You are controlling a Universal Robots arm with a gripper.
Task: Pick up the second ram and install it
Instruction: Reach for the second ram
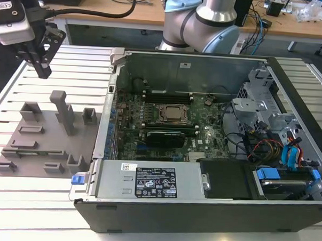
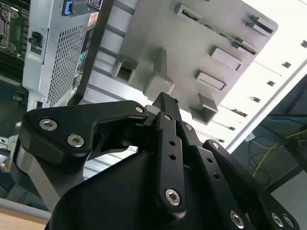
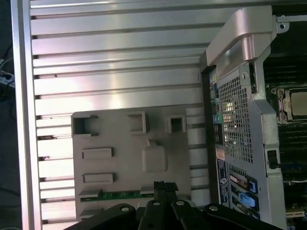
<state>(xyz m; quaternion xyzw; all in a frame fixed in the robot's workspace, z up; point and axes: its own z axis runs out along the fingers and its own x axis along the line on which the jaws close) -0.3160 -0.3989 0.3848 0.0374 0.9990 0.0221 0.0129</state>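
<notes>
The second ram (image 3: 122,194) is a thin green board lying on edge in a slot of the grey plastic tray (image 3: 124,143), near the tray's edge closest to me; in the second wrist view the ram (image 2: 213,28) shows as a green strip at the tray's far side. My gripper (image 1: 43,70) hangs above the slatted table at the exterior view's far left, over the tray and well above it. Its black fingertips (image 3: 164,185) are pressed together with nothing between them, as the second wrist view also shows for the gripper (image 2: 165,98).
An open computer case (image 1: 200,207) lies at the exterior view's right of the tray, with the motherboard and CPU socket (image 1: 173,114) exposed. A tall grey post (image 1: 62,111) and several blocks stand up from the tray. The case's metal side wall (image 3: 240,120) borders the tray.
</notes>
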